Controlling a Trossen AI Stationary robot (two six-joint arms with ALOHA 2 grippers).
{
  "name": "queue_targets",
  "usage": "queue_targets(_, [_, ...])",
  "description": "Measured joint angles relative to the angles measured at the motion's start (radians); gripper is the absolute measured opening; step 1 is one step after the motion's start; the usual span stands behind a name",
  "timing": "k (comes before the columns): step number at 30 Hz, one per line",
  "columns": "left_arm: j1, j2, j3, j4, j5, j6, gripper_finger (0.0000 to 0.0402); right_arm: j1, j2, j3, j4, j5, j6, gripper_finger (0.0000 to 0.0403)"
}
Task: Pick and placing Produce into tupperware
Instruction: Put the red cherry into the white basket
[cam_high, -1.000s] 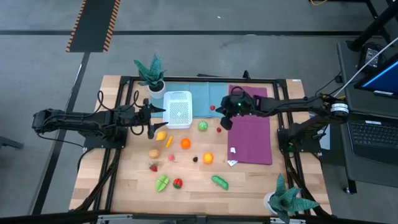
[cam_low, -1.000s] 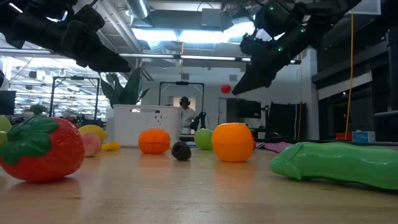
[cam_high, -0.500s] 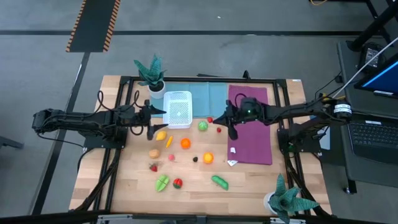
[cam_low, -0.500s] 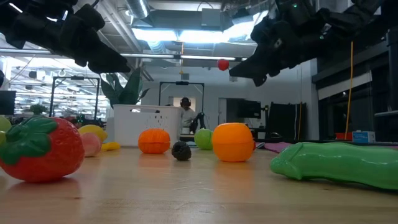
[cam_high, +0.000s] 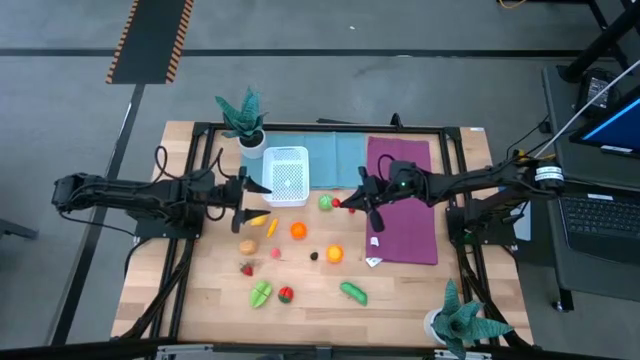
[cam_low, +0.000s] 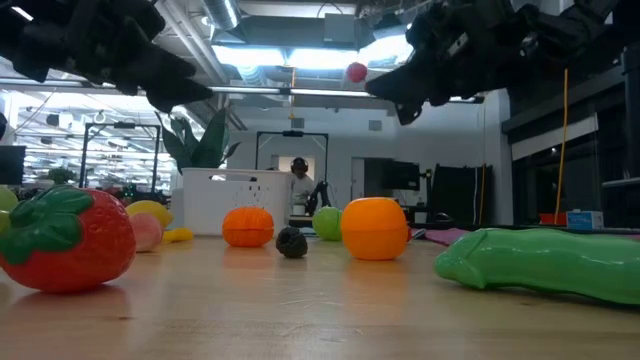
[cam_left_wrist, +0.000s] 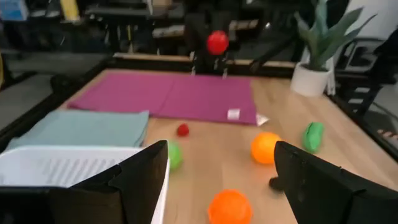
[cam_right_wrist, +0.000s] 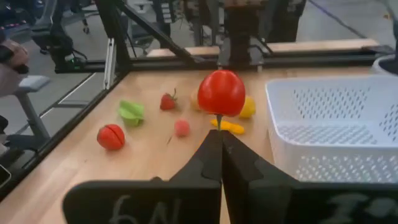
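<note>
Desk (cam_high: 400, 290) of light wood carries everything, with a purple mat (cam_high: 405, 215) on its right part and a pale blue cloth (cam_high: 325, 152) at the far side. White tupperware (cam_high: 286, 176) stands on the left end of the blue cloth, near a potted plant (cam_high: 244, 118) at the far left corner; I cannot see any produce inside it. Right claw (cam_high: 347, 203) hangs above the desk at the left edge of the purple mat, well to the right of the tupperware. Its fingers are closed on the thin stem of a small red cherry (cam_right_wrist: 221, 92), which is lifted in the air. Left claw (cam_high: 250, 197) waits just to the left of the tupperware with its two fingers apart, gripping nothing. The remaining produce lies on the bare wood nearer than the tupperware: a green cucumber (cam_high: 353, 292), a green leafy piece (cam_high: 260, 294), an orange (cam_high: 334, 254), an orange tangerine (cam_high: 298, 230), a green apple (cam_high: 325, 202), a strawberry (cam_high: 246, 268) and a small dark berry (cam_high: 313, 255).
</note>
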Motion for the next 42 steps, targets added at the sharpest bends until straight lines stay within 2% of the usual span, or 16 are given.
queue_targets(6, [-0.049, 0.112, -0.004, 0.121, 0.0, 0.0, 0.0286, 0.003, 0.048, 0.001, 0.059, -0.001, 0.0, 0.0])
queue_targets(13, [-0.082, 0.315, -0.005, 0.385, 0.0, 0.026, 0.0286, 0.039, 0.079, 0.002, 0.152, -0.001, -0.028, 0.0])
queue_targets(20, [-0.082, 0.447, 0.003, 0.611, -0.001, 0.026, 0.0286, 0.073, 0.079, 0.012, 0.173, 0.0, -0.033, 0.0])
queue_targets(31, [-0.081, 0.696, 0.176, 0.618, -0.001, 0.049, 0.0286, 0.114, 0.221, 0.156, 0.128, 0.0, -0.082, 0.0])
queue_targets(37, [-0.083, 0.744, 0.225, 0.619, 0.003, 0.053, 0.0286, 0.114, 0.245, 0.182, 0.133, 0.001, -0.083, 0.0])
queue_targets(42, [-0.094, 0.748, 0.245, 0.623, 0.06, 0.053, 0.0286, 0.114, 0.246, 0.182, 0.132, 0.002, -0.083, 0.0])
